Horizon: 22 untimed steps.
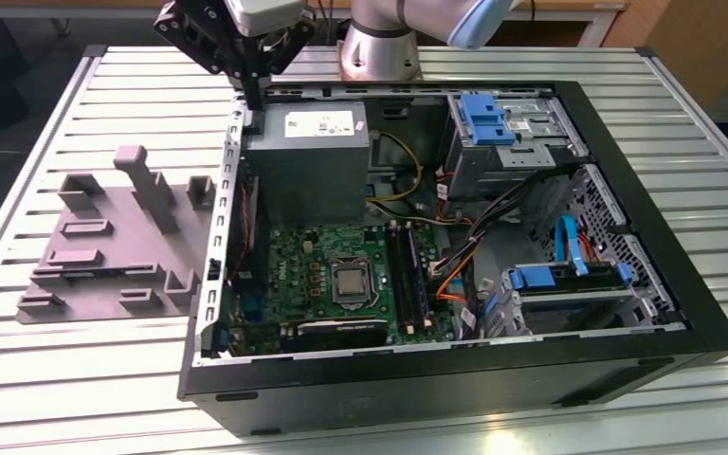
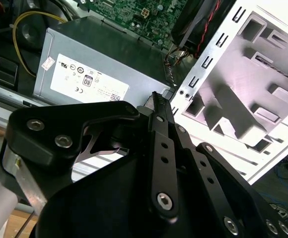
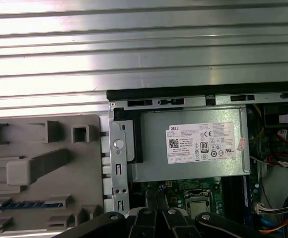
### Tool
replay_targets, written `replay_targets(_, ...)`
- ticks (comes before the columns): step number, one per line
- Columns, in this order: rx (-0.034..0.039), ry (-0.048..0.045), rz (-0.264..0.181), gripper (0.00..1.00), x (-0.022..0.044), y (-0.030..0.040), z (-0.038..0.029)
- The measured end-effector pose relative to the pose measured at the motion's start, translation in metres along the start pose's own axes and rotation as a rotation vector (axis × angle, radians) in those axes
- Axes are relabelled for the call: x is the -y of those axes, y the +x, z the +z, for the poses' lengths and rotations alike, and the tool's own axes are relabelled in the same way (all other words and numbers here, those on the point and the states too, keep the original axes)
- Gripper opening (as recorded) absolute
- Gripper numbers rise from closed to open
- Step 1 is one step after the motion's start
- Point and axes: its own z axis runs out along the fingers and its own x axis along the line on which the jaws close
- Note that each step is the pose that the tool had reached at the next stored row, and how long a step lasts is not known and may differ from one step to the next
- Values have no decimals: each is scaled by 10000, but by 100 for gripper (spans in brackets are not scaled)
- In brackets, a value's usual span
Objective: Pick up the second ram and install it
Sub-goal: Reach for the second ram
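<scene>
The second ram (image 3: 25, 204) is a thin blue-green stick lying flat in a slot of the grey holder block (image 3: 44, 148) beside the computer case. My gripper (image 1: 253, 100) hangs high above the case's far corner on the exterior view's left, over the edge of the grey power supply (image 1: 307, 152). Its two black fingers (image 2: 156, 99) are pressed together with nothing between them, well apart from the ram. The motherboard (image 1: 326, 275) with its long black slots (image 1: 400, 270) lies open inside the case.
The black case (image 1: 465, 379) lies on its side on a ribbed metal table (image 1: 86, 398). Inside it are drive bays with blue clips (image 1: 484, 118), loose cables (image 1: 465, 275) and a yellow wire (image 2: 22, 29). The holder block has upright posts (image 1: 149, 185).
</scene>
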Motion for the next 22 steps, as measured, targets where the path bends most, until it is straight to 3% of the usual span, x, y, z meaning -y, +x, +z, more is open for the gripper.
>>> replay_targets(22, 0, 0, 0, 11, 8, 100, 1)
